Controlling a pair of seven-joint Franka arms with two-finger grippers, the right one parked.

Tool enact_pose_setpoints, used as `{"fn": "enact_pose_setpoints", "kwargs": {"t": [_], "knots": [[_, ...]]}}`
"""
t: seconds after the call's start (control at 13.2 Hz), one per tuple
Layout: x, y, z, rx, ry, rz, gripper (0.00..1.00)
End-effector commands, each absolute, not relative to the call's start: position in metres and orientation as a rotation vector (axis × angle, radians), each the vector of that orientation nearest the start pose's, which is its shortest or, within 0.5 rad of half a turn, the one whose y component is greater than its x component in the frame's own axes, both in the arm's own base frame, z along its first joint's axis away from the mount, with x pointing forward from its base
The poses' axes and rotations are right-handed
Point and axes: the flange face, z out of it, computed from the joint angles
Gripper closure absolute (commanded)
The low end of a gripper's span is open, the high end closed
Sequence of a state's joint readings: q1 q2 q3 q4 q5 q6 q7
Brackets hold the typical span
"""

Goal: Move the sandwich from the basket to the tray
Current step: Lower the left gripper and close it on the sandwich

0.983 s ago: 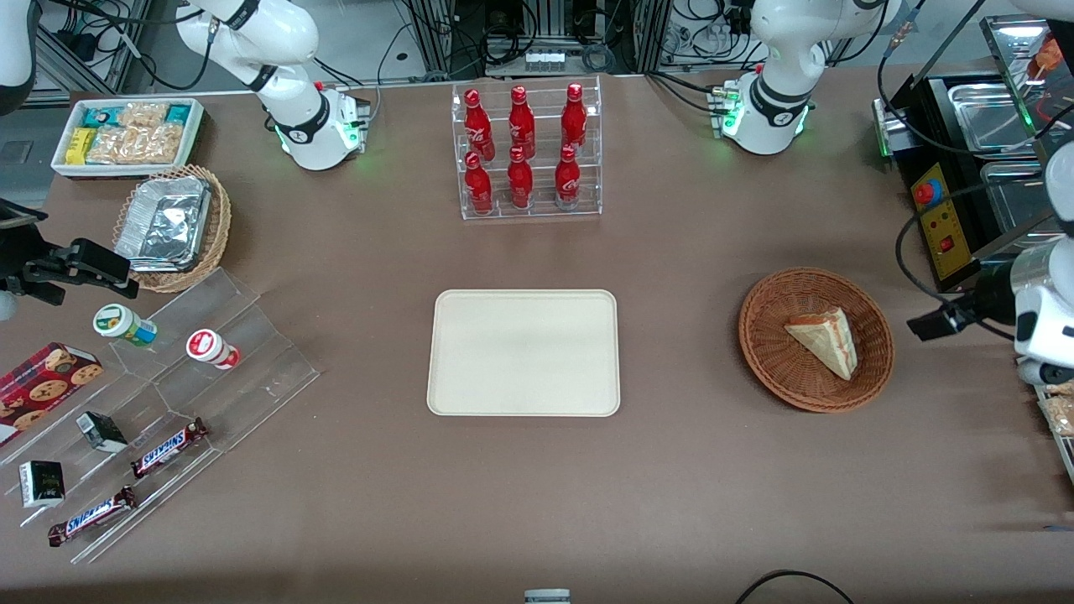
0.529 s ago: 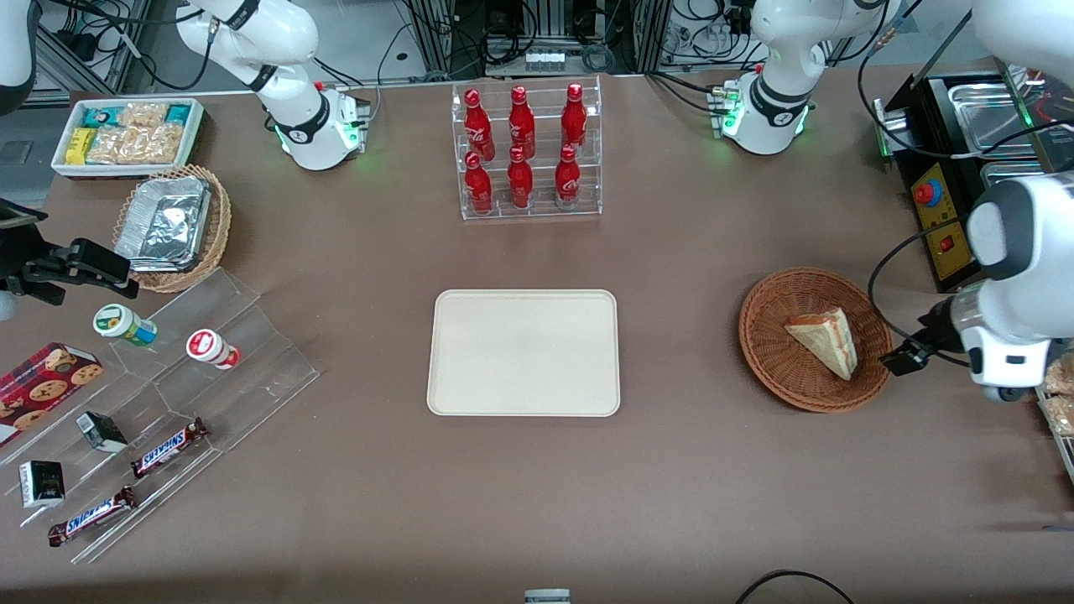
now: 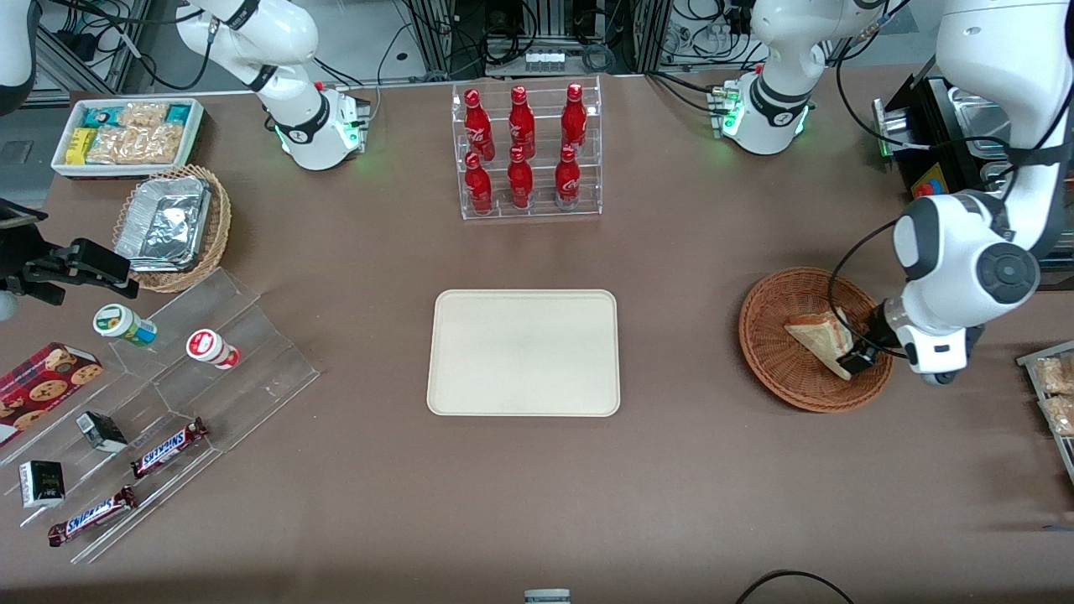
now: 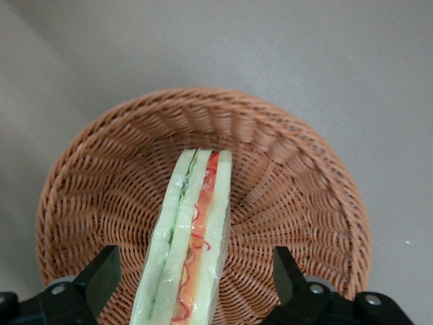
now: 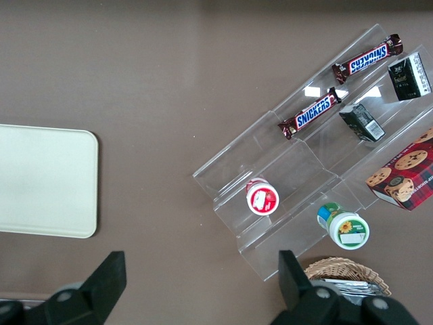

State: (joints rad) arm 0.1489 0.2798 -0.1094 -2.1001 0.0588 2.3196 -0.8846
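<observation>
Brown tabletop (image 3: 688,470) carries everything. Nearest the front camera toward the parked arm's end — a clear acrylic stand (image 3: 168,403) with chocolate bars (image 3: 168,447). Farther in, mid-table, the tray (image 3: 523,352) lies flat and bare. Toward the working arm's end, the basket (image 3: 776,352) holds the sandwich (image 3: 818,335), resting on its side against the weave; in the wrist view its filling edge (image 4: 193,237) faces the camera. Claw (image 3: 857,356) hovers directly above the sandwich in the basket — fingers (image 4: 101,277) spread wide, one each side of the wedge, not touching it. Farthest: bottle rack (image 3: 527,151) with red bottles.
</observation>
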Motion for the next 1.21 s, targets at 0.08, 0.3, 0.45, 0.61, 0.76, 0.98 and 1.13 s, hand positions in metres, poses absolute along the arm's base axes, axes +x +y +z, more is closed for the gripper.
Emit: {"fn": "enact_pose_setpoints", "kwargs": {"t": [0.08,0.3,0.45,0.61,0.76,0.98,1.13], "knots": [[0.558,0.007,0.279,-2.788,-1.36,0.043,0.0],[0.553,-0.001,0.273,-2.79,-1.336,0.062,0.0],[0.547,-0.001,0.269,-2.787,-1.314,0.071,0.0],[0.546,-0.001,0.266,-2.784,-1.289,0.07,0.01],[0.544,0.001,0.265,-2.777,-1.294,0.081,0.4],[0.542,0.001,0.267,-2.769,-1.245,0.094,1.0],[0.546,-0.002,0.28,-2.752,-1.21,0.106,1.0]]}}
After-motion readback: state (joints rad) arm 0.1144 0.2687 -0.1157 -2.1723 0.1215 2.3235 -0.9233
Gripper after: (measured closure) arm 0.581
